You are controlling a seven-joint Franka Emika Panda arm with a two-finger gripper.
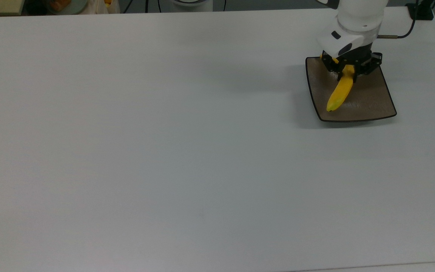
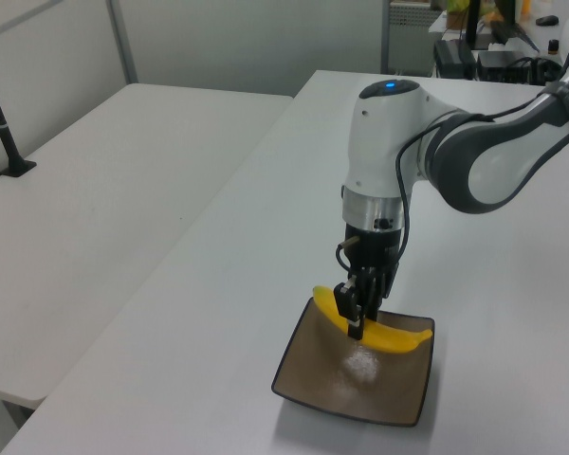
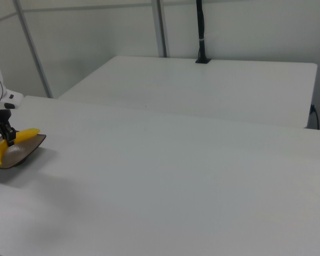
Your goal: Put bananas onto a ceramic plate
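Note:
A yellow curved banana (image 1: 339,95) hangs low over the square brown-grey ceramic plate (image 1: 370,102), lying lengthwise across the plate's middle in the top view. My gripper (image 1: 347,71) is shut on the banana near its stem end, fingers pointing down at a slight tilt. In the left view the banana (image 2: 401,337) sits just above the plate (image 2: 318,374), with the gripper (image 2: 354,320) holding its middle. I cannot tell whether the banana touches the glaze. The right view has the gripper (image 3: 9,140), banana (image 3: 25,134) and plate (image 3: 22,152) at the right view's far left edge.
The plate stands near the top view's upper right corner of a wide white table (image 1: 164,151). A cable (image 1: 395,36) runs behind the arm. A second white table (image 2: 95,199) stands alongside, with a black post (image 2: 2,118) on it.

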